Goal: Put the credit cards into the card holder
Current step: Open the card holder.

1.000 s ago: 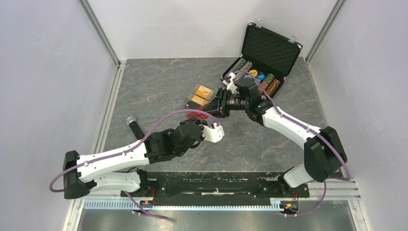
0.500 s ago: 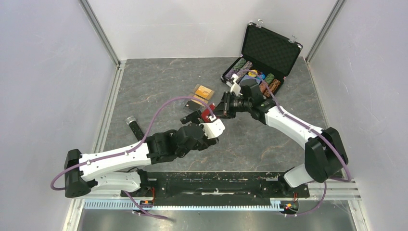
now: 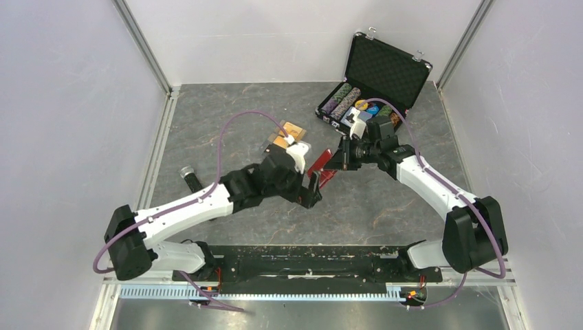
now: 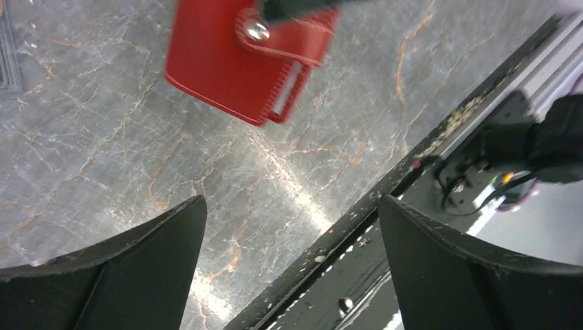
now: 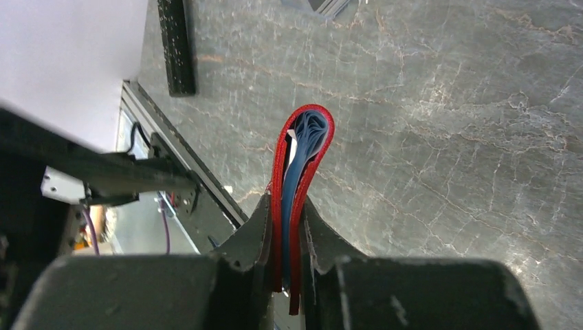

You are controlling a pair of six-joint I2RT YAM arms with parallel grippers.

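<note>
The card holder [image 3: 320, 168] is a red folding wallet with a snap tab and blue lining, held off the table. My right gripper [image 3: 335, 159] is shut on its open end, so the folded spine [image 5: 306, 120] points away from the fingers [image 5: 256, 227]. My left gripper [image 3: 311, 190] stands wide open just below and left of the holder, with nothing between its fingers [image 4: 148, 258]. In the left wrist view the card holder [image 4: 234, 65] hangs beyond the fingertips. The credit cards [image 3: 291, 129], orange and gold, lie behind the left wrist, partly hidden by it.
An open black chip case [image 3: 377, 79] with rows of poker chips stands at the back right. A black cylinder [image 3: 192, 181] lies at the left by the wall rail. The black base rail [image 4: 412, 165] runs along the near table edge.
My right gripper has shut on the card holder and carried it down and to the right. My left gripper has opened wide and swung forward toward the holder.
</note>
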